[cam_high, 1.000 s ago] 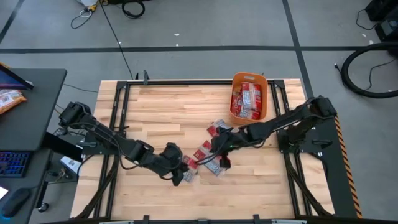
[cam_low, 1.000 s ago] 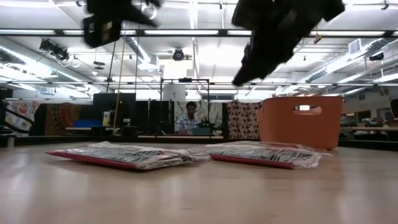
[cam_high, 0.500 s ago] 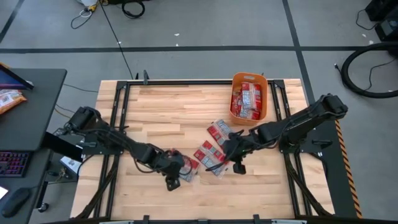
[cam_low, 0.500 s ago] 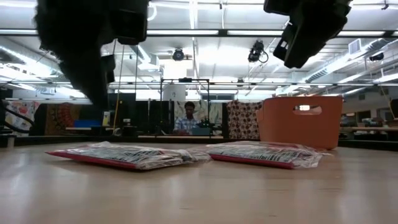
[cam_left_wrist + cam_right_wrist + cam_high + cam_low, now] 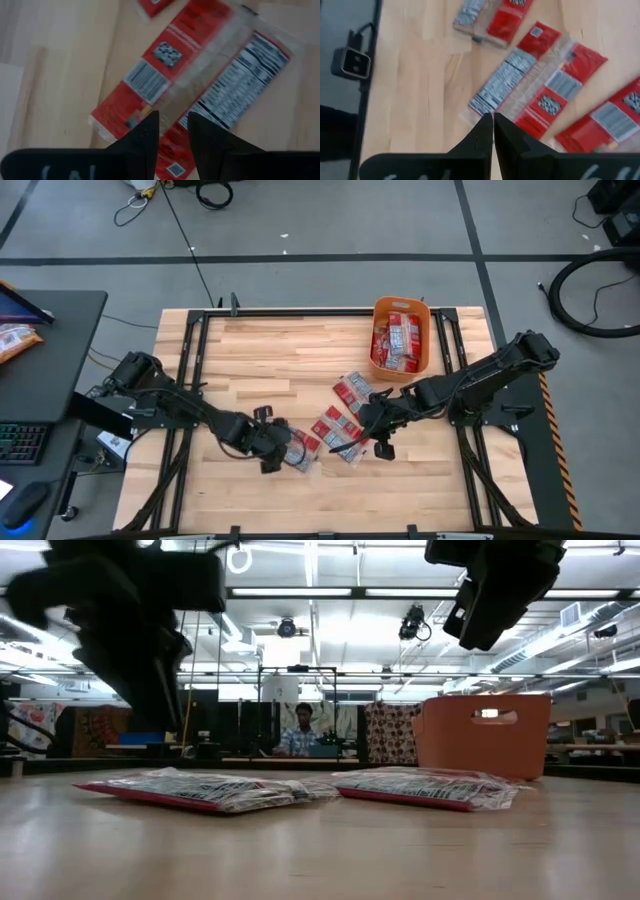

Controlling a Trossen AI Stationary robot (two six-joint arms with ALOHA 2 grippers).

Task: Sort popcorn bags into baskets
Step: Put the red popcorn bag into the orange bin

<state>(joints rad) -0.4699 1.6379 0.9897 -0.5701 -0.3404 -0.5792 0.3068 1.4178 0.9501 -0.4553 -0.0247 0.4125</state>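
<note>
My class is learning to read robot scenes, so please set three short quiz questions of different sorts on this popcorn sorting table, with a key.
1. True or false: the orange basket already holds popcorn bags.
2. Multiple choice: the right gripper is A) shut and empty above the loose popcorn bags, B) shut on a bag, C) inside the basket.
3. Fill in the missing word: in its own wrist view the left gripper has a narrow gap between its fingers and hangs over a ___ packet lying on the table.

Key: 1 true; 2 A; 3 red.
</note>
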